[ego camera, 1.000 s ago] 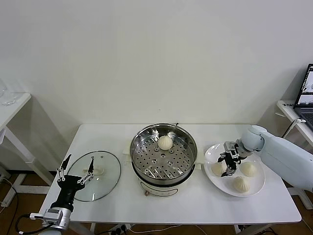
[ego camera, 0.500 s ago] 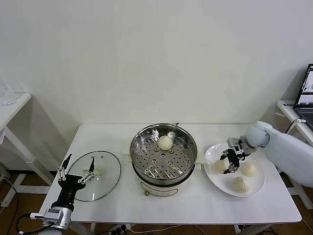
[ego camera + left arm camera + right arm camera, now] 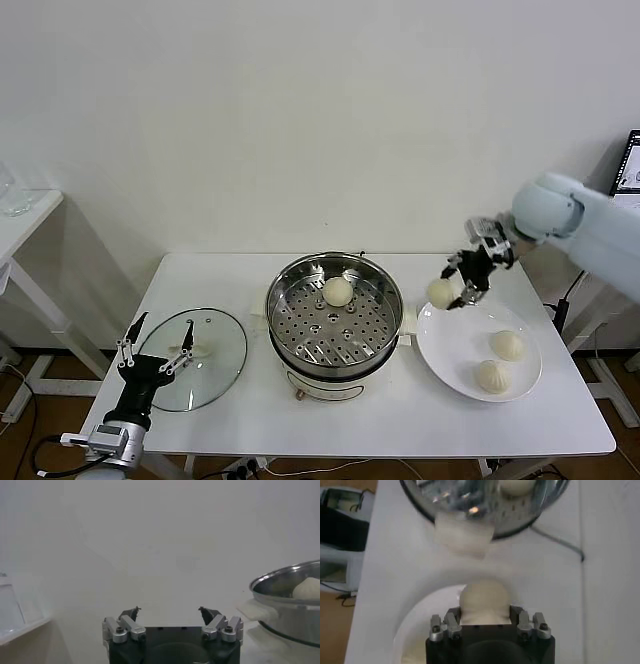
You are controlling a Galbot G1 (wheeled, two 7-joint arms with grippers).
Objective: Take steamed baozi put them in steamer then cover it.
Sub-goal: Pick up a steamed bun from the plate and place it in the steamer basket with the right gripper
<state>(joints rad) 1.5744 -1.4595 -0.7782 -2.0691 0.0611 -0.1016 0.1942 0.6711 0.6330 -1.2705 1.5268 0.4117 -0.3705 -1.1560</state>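
Observation:
My right gripper (image 3: 458, 281) is shut on a cream baozi (image 3: 441, 292) and holds it in the air above the far-left rim of the white plate (image 3: 450, 350), right of the steamer (image 3: 334, 312). The wrist view shows that held baozi (image 3: 484, 601) clamped between the jaws, with the steamer (image 3: 485, 500) farther off. One baozi (image 3: 338, 291) sits on the perforated tray inside the pot. Two more baozi (image 3: 507, 345) (image 3: 492, 376) lie on the plate. The glass cover (image 3: 205, 358) rests flat on the table at left. My left gripper (image 3: 157, 350) stands open beside the cover, holding nothing.
A laptop edge (image 3: 630, 165) shows at the far right. A side table (image 3: 20, 225) stands at the far left. The steamer's cream side handle (image 3: 465, 532) juts toward the plate. The white table's front edge (image 3: 400, 452) runs below the pot.
My right gripper has lifted one baozi off the plate and carried it up and toward the steamer. Two buns stay on the plate. The left arm has not moved.

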